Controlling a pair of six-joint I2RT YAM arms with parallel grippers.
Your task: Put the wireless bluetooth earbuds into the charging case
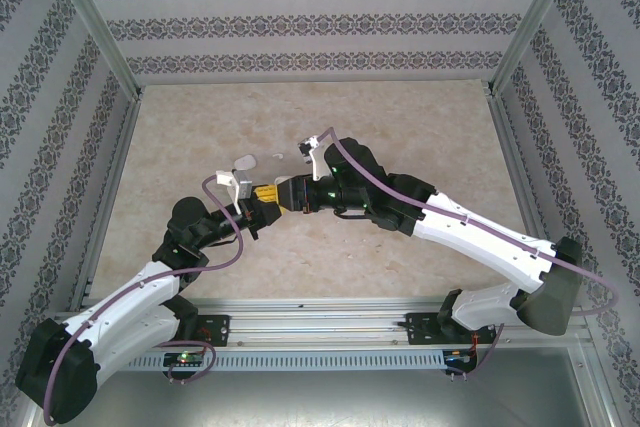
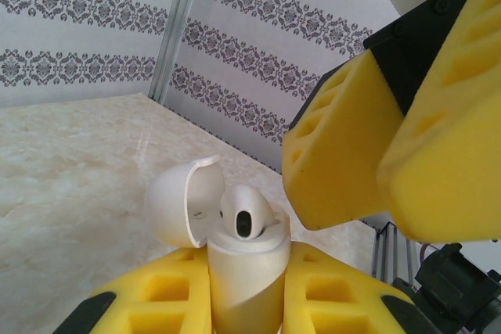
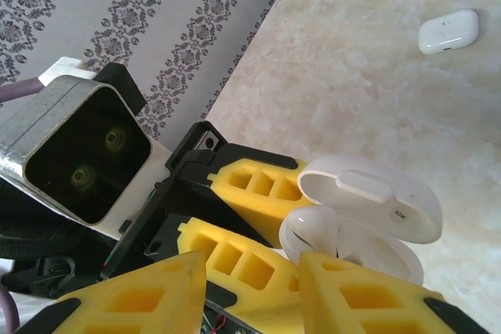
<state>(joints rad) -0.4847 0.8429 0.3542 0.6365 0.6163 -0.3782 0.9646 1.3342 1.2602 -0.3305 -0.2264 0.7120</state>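
Note:
My left gripper (image 2: 243, 291) is shut on the body of a white charging case (image 2: 244, 271), holding it upright above the table with its lid (image 2: 178, 205) swung open. One white earbud (image 2: 247, 217) sits in the case's top, its head sticking out. In the right wrist view the same earbud (image 3: 310, 232) and the open lid (image 3: 376, 197) lie just past my right gripper (image 3: 250, 291), which is open with nothing between its yellow fingers. From above, the two grippers meet tip to tip, left gripper (image 1: 260, 199) and right gripper (image 1: 284, 197).
A second white case (image 3: 448, 31), shut, lies on the beige table beyond the grippers; in the top view this second case (image 1: 245, 161) lies just behind them. Patterned walls with metal posts (image 1: 108, 47) enclose the table.

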